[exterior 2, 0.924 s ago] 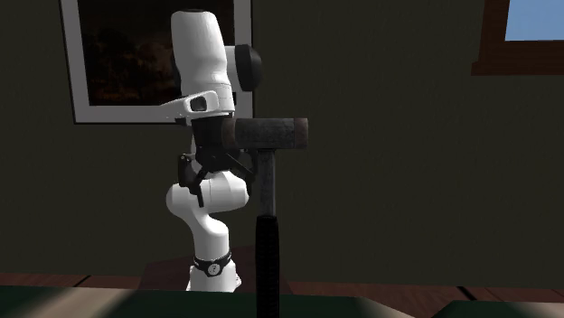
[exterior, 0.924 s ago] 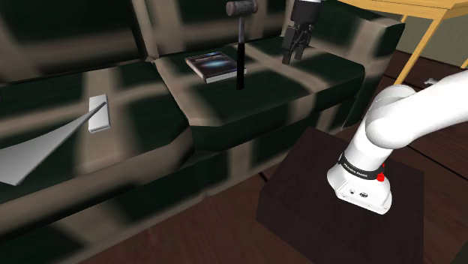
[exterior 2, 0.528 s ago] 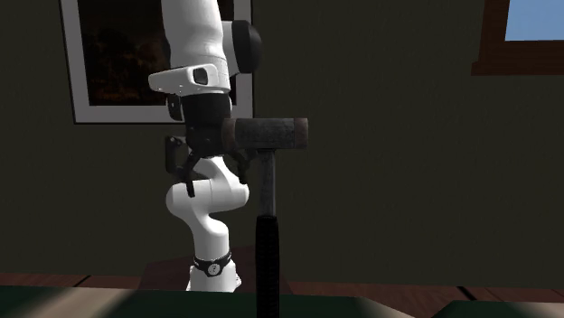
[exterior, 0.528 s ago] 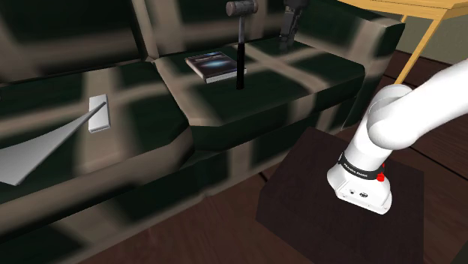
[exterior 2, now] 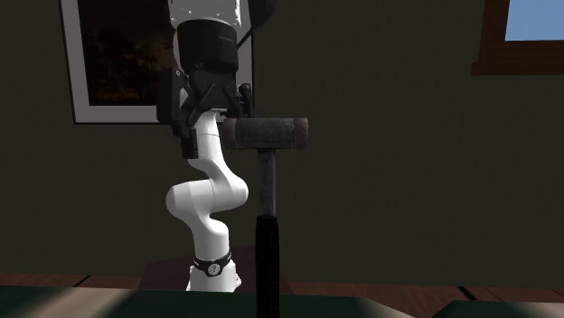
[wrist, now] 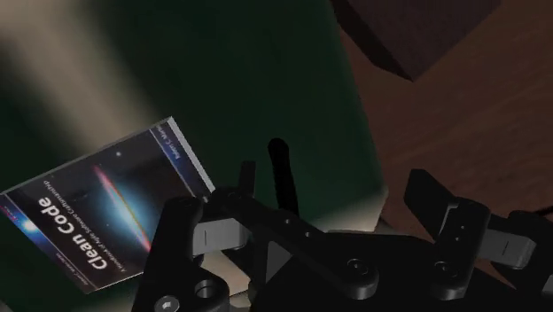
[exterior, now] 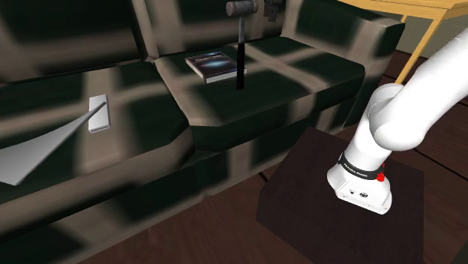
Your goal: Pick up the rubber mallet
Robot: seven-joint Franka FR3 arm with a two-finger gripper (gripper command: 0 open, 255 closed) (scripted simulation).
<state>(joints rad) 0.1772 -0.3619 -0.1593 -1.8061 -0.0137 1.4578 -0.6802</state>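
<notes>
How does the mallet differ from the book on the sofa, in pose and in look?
The mallet stands upright, head up; the book lies flat. The mallet is dark grey and black; the book's cover bears a picture and a title. Both rest on one sofa cushion.

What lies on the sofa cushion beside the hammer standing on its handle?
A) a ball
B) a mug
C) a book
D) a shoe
C: a book, its cover reading Clean Code, lies flat on the cushion beside the upright mallet.

The handle of the mallet runs off the second exterior view's bottom edge, the arm off its top.
</notes>
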